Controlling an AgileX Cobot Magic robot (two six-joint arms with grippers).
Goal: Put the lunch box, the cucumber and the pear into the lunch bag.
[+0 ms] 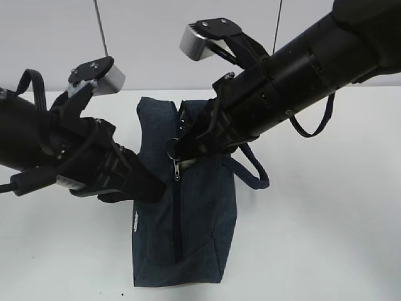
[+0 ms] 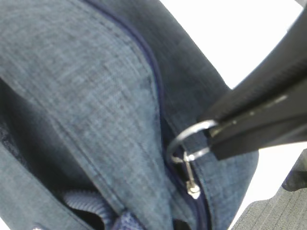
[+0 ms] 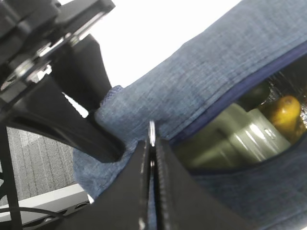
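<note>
The navy lunch bag (image 1: 188,232) lies in the middle of the white table. Its zipper is shut along the near half and open behind. My right gripper (image 1: 178,150) is shut on the silver zipper ring (image 1: 170,149), which also shows in the right wrist view (image 3: 151,132) and the left wrist view (image 2: 184,139). My left gripper (image 1: 150,188) is shut on the bag's left side fabric. Through the opening I see the lunch box's pale green lid (image 3: 230,134), the dark cucumber (image 3: 259,93) and the yellow-orange pear (image 3: 285,112) inside the bag.
The bag's padded loop handle (image 1: 254,172) lies to its right. A black cable loop (image 1: 313,125) hangs from my right arm. White table (image 1: 326,238) spreads on both sides. Grey floor (image 3: 38,163) shows beyond the table edge.
</note>
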